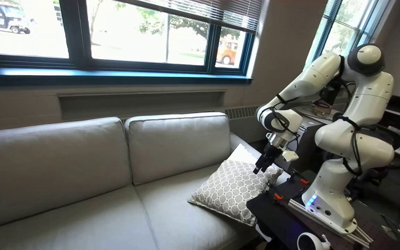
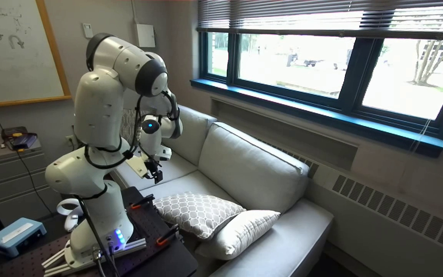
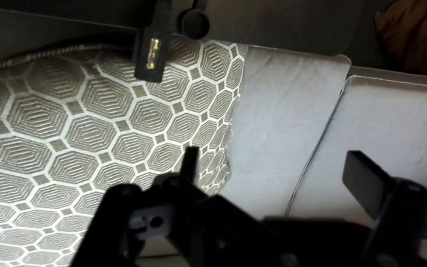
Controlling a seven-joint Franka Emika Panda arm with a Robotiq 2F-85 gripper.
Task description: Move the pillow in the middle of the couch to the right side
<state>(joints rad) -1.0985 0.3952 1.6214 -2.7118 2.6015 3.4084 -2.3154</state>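
Observation:
The pillow [image 1: 233, 185], beige with a white lattice pattern, lies tilted at the right end of the couch [image 1: 82, 215] in an exterior view. It leans against the smaller white pillow [image 2: 242, 232]. The pillow also shows in an exterior view [image 2: 198, 211] and fills the left of the wrist view [image 3: 87, 148]. My gripper [image 1: 259, 170] is pointing down above the pillow and appears apart from it. In the wrist view the gripper [image 3: 272, 167] is open with wide-spread fingers and nothing between them; couch fabric [image 3: 272, 122] shows behind the gap.
A dark table [image 1: 266, 211] carrying the arm stands against the couch front by the pillow. Orange-black clamps [image 2: 167, 235] sit on its edge. The couch back cushions [image 2: 252, 165] rise behind. Another patterned pillow [image 2: 129, 121] shows at the couch's far end behind the arm.

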